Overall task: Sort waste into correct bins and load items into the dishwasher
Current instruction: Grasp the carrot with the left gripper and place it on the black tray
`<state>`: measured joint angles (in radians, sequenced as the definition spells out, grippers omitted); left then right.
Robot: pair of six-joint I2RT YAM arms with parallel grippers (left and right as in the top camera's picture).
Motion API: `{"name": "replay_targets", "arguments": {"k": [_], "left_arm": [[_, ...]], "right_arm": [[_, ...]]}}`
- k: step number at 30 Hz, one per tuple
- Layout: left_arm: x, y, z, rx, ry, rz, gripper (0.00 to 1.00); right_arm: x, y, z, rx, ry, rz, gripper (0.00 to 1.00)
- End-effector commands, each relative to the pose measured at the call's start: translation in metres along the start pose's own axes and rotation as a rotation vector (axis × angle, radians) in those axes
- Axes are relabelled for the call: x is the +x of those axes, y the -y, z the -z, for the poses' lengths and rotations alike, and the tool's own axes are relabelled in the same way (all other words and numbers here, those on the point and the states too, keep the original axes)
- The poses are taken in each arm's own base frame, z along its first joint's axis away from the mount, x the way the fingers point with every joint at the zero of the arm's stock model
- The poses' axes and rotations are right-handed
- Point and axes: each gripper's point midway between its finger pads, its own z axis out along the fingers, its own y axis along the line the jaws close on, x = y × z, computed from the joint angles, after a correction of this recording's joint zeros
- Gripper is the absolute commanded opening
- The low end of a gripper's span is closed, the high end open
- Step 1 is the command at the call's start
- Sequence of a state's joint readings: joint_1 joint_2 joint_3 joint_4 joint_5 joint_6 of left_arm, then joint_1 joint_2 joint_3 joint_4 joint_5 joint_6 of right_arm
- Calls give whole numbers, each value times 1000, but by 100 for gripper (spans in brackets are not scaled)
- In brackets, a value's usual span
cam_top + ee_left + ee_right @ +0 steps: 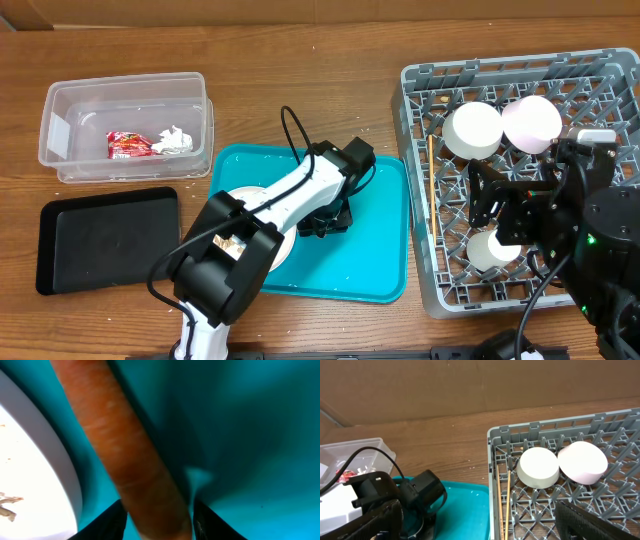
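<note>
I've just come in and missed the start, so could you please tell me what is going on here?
The left gripper is down on the teal tray, fingers either side of the carrot piece, beside the plate with food scraps; a firm grip is unclear. The red wrapper and tissue lie in the clear tub. Three pale bowls and the chopsticks sit in the dish rack, where the right gripper hangs open.

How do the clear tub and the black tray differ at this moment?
The clear tub is see-through and deep-walled; the black tray is opaque and shallow. The tub holds a red wrapper and a white tissue; the tray looks bare. Both are rectangular and sit left of the teal tray.
</note>
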<state>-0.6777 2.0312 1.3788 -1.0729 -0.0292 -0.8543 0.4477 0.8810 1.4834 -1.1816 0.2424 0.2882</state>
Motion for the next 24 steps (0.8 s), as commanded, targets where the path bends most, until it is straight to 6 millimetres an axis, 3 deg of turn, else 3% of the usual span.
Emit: {"name": "replay_targets", "arguments": {"k": [1,2,4,8,11,17,21,24], "left_arm": [[-2,-2,1,44,-34,45,40],[-4,-2,1,52,-37,58,37],[-5,-3,1,68,-55,72,19],[-11,-6,8,71,-49,58,25],[-24,-9,28,56,-6,55,25],[-66,-32,111,63,170,104,22],[-98,-68,169,101,301,215,26],[-117,-103,197,138,355,319,25]], "right_arm": [[-4,-2,3,-8,14,-9,100],[-4,-1,3,-8,14,-9,100],[-4,-2,3,-8,14,-9,100],[-4,-2,3,-8,14,-9,100],[-4,-2,3,-8,14,-9,100],[-4,-2,3,-8,14,-9,100],[-4,-2,3,-8,14,-9,100],[-4,-2,3,-8,14,-9,100]]}}
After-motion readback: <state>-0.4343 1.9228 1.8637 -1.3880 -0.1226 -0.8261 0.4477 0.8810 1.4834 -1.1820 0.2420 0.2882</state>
